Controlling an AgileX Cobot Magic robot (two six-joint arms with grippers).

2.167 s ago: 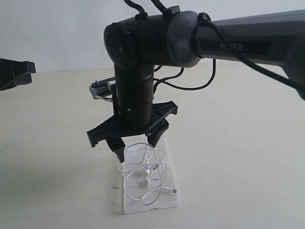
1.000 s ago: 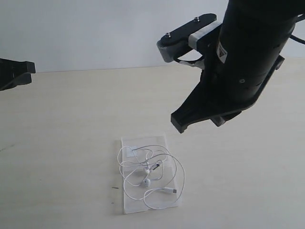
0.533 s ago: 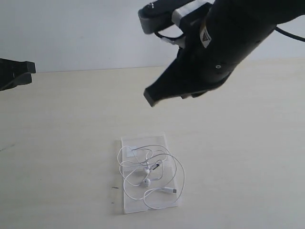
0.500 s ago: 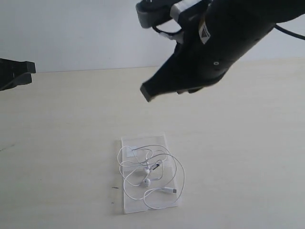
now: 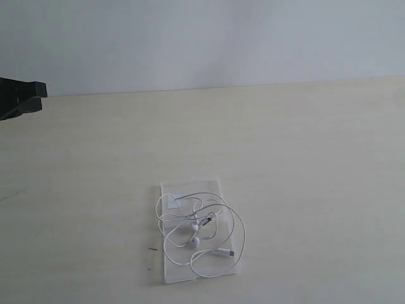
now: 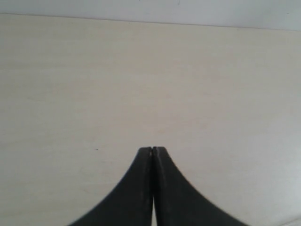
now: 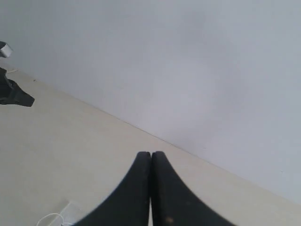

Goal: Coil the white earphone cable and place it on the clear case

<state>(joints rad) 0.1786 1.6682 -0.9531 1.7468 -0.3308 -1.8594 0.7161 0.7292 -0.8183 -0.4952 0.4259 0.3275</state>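
Note:
The white earphone cable [image 5: 199, 231] lies in loose loops on the clear case [image 5: 171, 269], with both earbuds near the middle and the plug toward the case's right edge. The case rests flat on the pale table, its white sticker at the far end. In the exterior view only a dark tip of the left gripper [image 5: 22, 96] shows at the left edge. In the left wrist view my left gripper [image 6: 153, 149] is shut over bare table, empty. My right gripper [image 7: 150, 154] is shut and empty, raised high; a corner of the case [image 7: 63, 210] and a bit of cable [image 7: 49, 218] show far below it.
A pale wooden table [image 5: 304, 158] runs back to a plain white wall [image 5: 202, 38]. A small dark speck [image 5: 152, 249] lies left of the case. The left arm's dark gripper body [image 7: 11, 94] shows at the table's far side in the right wrist view.
The right arm rose from above the case, swung up and away, and has left the exterior view. The cable stays on the case, unmoved over the last second. The left arm has not moved.

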